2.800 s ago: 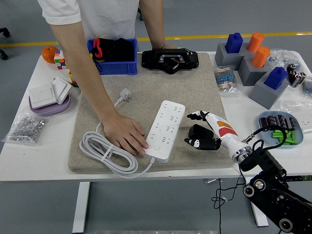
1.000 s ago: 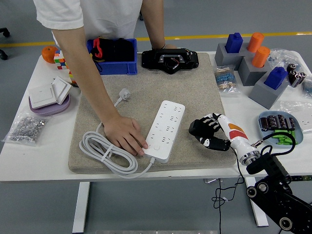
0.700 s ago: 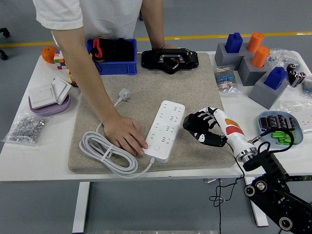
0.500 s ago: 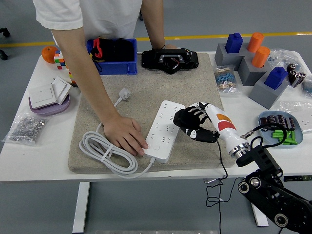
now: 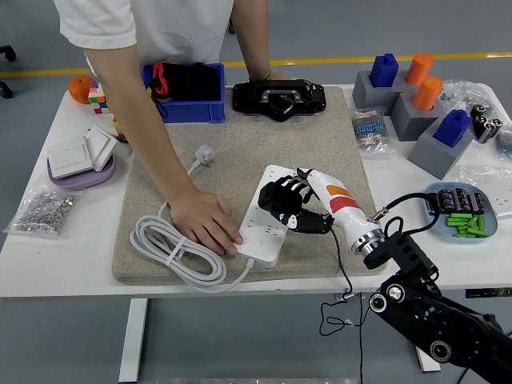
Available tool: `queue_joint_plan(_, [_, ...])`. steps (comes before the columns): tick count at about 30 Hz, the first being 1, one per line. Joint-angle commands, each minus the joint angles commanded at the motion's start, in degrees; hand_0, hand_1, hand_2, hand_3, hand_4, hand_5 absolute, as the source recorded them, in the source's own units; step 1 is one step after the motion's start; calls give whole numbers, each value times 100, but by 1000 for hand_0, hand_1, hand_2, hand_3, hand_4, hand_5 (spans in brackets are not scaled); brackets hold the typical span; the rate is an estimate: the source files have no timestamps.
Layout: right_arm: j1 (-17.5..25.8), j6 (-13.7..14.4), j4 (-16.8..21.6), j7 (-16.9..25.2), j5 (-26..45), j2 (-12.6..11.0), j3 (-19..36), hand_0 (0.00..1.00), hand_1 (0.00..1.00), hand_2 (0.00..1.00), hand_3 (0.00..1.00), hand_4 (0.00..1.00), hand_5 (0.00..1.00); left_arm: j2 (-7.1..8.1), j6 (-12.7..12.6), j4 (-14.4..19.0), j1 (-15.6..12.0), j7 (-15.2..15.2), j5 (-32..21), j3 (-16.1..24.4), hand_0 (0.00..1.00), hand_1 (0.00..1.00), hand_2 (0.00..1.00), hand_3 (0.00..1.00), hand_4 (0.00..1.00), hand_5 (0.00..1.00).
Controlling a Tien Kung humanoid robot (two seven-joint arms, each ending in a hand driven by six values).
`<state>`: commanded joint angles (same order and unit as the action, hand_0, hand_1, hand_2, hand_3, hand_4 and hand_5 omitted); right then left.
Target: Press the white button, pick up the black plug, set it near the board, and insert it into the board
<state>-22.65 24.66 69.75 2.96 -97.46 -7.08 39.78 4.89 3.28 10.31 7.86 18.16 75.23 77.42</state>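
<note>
The white power strip (image 5: 258, 228) lies on the grey felt mat (image 5: 240, 168), running from near left to far right. My right hand (image 5: 285, 203) hovers over the strip's middle sockets with its fingers curled round a black plug (image 5: 282, 210) that is hard to tell from the black fingers. A person's hand (image 5: 206, 224) rests flat on the mat against the strip's near left end, beside its round white button (image 5: 258, 238). The strip's white cable (image 5: 170, 245) lies coiled at the mat's near left, with its white plug (image 5: 206, 154) further back. My left arm does not show.
At the back stand a blue bin (image 5: 184, 94) and a black device (image 5: 278, 99). Grey blocks with blue and orange pegs (image 5: 416, 104) stand at the far right, with a blue tray of parts (image 5: 462, 213) nearer. A purple dish of switches (image 5: 80, 158) and a bag of screws (image 5: 40, 210) are left.
My right hand has closed round the black plug and carried it leftward from just right of the power strip to over it. The person's hand has stayed at the strip's near end.
</note>
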Motion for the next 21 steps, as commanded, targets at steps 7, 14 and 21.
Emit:
queue_joint_plan(7, [-84,30,-296,51,32,56,-70,351,225,265,447,708,2,-8,1,0,19,-5,-21,-22,708,666,584,682,665,274])
queue_joint_plan(14, [-119,53,-548,89,9,124,-60,351,225,265,447,710,2,13,5,0,27,3,20,-10,708,666,584,683,665,273])
queue_joint_plan(21, [-120,53,-673,91,20,147,-104,350,225,265,447,711,2,26,9,0,20,16,37,-16,708,666,585,683,665,273])
